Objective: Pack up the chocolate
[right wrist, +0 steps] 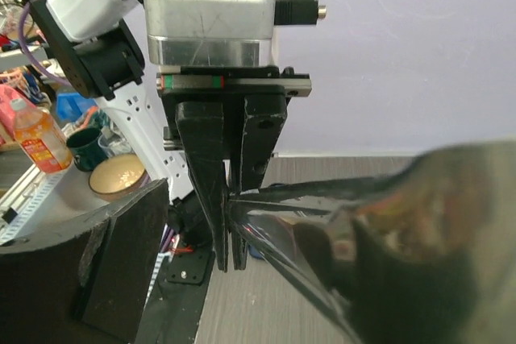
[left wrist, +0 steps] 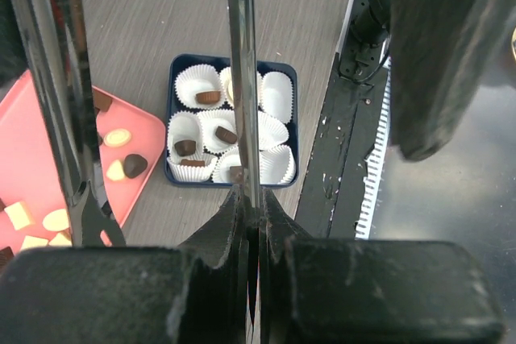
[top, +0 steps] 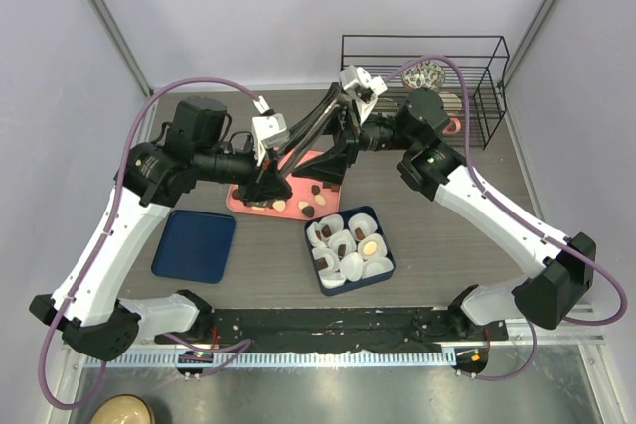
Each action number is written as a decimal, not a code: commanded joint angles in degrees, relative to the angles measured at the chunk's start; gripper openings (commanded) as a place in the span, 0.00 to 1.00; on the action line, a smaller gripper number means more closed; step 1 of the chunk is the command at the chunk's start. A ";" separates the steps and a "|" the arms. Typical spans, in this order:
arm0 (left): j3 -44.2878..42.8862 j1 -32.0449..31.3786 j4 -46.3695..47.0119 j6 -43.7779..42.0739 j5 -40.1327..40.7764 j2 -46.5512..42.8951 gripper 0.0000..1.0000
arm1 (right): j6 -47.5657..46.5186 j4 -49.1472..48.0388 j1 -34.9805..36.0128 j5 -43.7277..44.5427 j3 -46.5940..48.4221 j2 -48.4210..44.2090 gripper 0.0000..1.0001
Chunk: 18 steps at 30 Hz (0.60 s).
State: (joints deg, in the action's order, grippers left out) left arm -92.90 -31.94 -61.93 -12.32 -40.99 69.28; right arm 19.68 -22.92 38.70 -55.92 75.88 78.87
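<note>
- Where the left tool [left wrist: 252, 209] is viewed from its own wrist, its jaws are seen clamped shut on the near end of a pair of thin metal tongs [left wrist: 242, 78], whose blades are carried forward over the table [left wrist: 201, 6].
- The right tool [top: 336, 168] is shown with its jaws spread wide on either side of the tongs. Whether the blades are touched by it cannot be told.
- Below and beside the left tool a pink tray [left wrist: 32, 159] is placed, on which the loose chocolate [left wrist: 135, 165] is scattered. Dark, mid-brown and cream pieces, some round and some blocky, are laid mostly apart from one another.
- Just beside the pink tray a navy box [left wrist: 193, 60] is set, filled with white paper cups [left wrist: 278, 94]. Several cups are already occupied by one piece each, and the others are unfilled.
- Each piece is judged to be very light, rigid yet easily chipped or scuffed, and smooth enough to slip. The rounded ones may be expected to roll or shoot out if pinched off-centre.
- A grip is best taken with the blade tips across the widest part of a piece, low near the tray. Blocky pieces are best taken across two flat opposite faces, and only light pressure is called for.
- Crowding is to be minded: a neighbouring piece may be nudged by a blade, and a thin paper cup may be tipped or dragged when a piece is set down.
</note>
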 commanded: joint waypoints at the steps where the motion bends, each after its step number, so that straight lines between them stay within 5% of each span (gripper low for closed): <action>1: -0.35 0.57 3.48 0.98 0.56 -0.46 0.00 | -6.32 7.62 1.64 1.51 2.52 -1.62 0.91; 11: 0.97 0.57 3.31 0.80 0.56 -1.42 0.00 | -5.80 7.98 1.82 1.60 5.16 -0.12 0.73; 18: 2.37 0.57 3.13 0.45 0.83 -1.95 0.00 | -2.98 -1.06 1.91 3.71 2.01 -0.38 0.47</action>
State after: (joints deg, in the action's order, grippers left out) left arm -91.29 -31.83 -60.07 -12.01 -40.82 68.23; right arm 14.48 -15.86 39.97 -53.01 78.28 79.40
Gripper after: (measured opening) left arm 0.066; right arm 0.568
